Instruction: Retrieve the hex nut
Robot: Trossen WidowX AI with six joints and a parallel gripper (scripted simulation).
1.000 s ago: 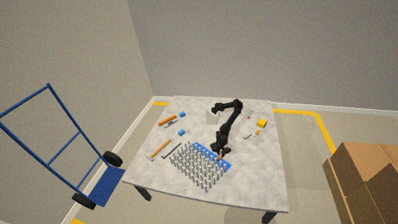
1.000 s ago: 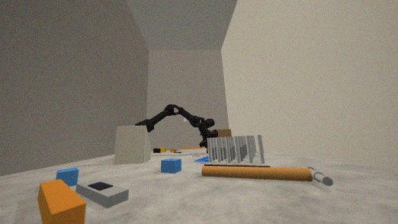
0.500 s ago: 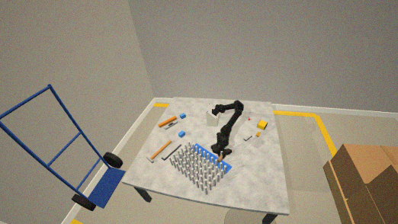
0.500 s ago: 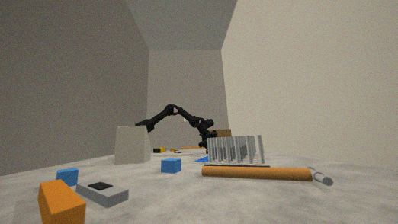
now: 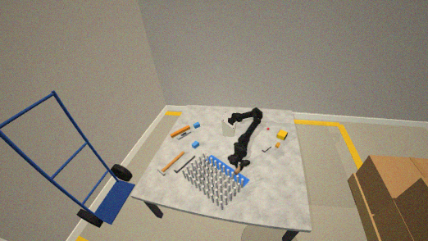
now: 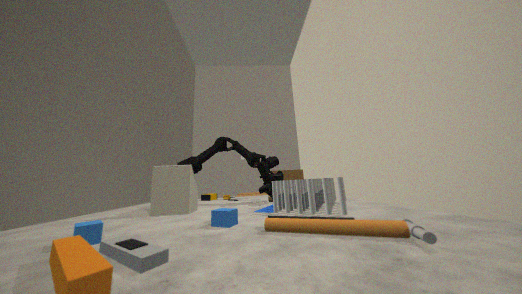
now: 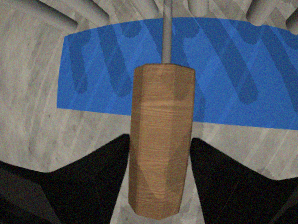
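My gripper [image 5: 239, 164] [image 7: 160, 143] is shut on the wooden handle [image 7: 162, 105] [image 5: 238, 169] of a tool. The tool's thin grey shaft [image 7: 167, 35] runs forward from the handle, over the blue taped strip [image 7: 95, 60] [image 5: 246, 181] [image 6: 264, 209], towards the standing metal spacers [image 7: 199, 6] [image 6: 342, 195]. The shaft's far end is out of the wrist view. The gripper is on the side of the strip away from the spacers. The spacers look upright in the top and exterior views. The hex nut cannot be made out in any view.
An orange-handled tool [image 5: 173, 161] [image 6: 335, 227] and a dark rod [image 5: 185, 164] lie beside the spacer field. A pale box [image 5: 229, 129] [image 6: 172, 190], blue blocks [image 5: 195, 144] [image 6: 224, 217], an orange block [image 5: 180, 131] [image 6: 80, 265] and a yellow block [image 5: 282, 134] stand farther off.
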